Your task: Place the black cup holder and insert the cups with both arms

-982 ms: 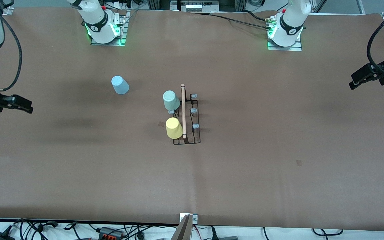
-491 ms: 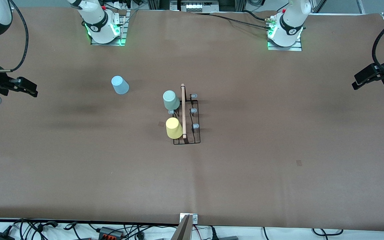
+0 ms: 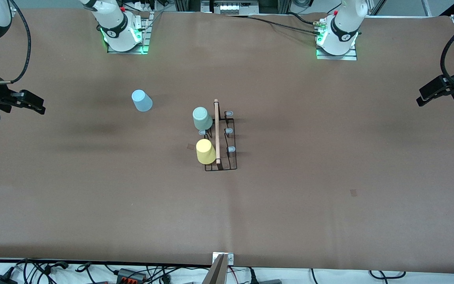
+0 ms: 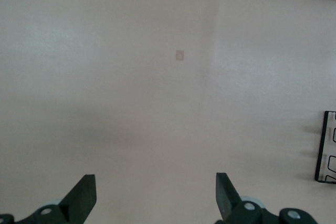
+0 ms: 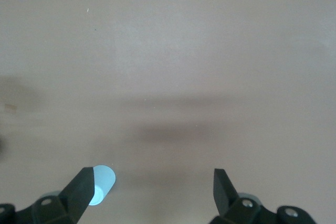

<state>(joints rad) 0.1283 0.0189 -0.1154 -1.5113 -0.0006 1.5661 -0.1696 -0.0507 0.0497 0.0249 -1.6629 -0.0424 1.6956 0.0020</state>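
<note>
The black cup holder (image 3: 227, 139) stands mid-table, its wooden rod (image 3: 216, 132) running along the top. A pale green cup (image 3: 202, 118) and a yellow cup (image 3: 205, 151) sit upside down on its pegs, on the side toward the right arm's end. A light blue cup (image 3: 142, 100) rests on the table apart from the holder, toward the right arm's end; it also shows beside a right fingertip, the light blue cup (image 5: 103, 181). My right gripper (image 3: 34, 104) (image 5: 152, 188) hangs open and empty over the table's edge at that end. My left gripper (image 3: 425, 94) (image 4: 155, 195) hangs open and empty over the table's other end. A corner of the holder (image 4: 326, 148) shows in the left wrist view.
The two arm bases (image 3: 122, 35) (image 3: 337, 39) stand along the table's edge farthest from the front camera. Small tape marks (image 3: 190, 146) (image 3: 353, 192) lie on the brown table cover. Cables run below the table's near edge (image 3: 93, 272).
The right gripper has drawn toward the bases' side of the table over the last second. The left gripper has shifted slightly. Cups and holder have not moved.
</note>
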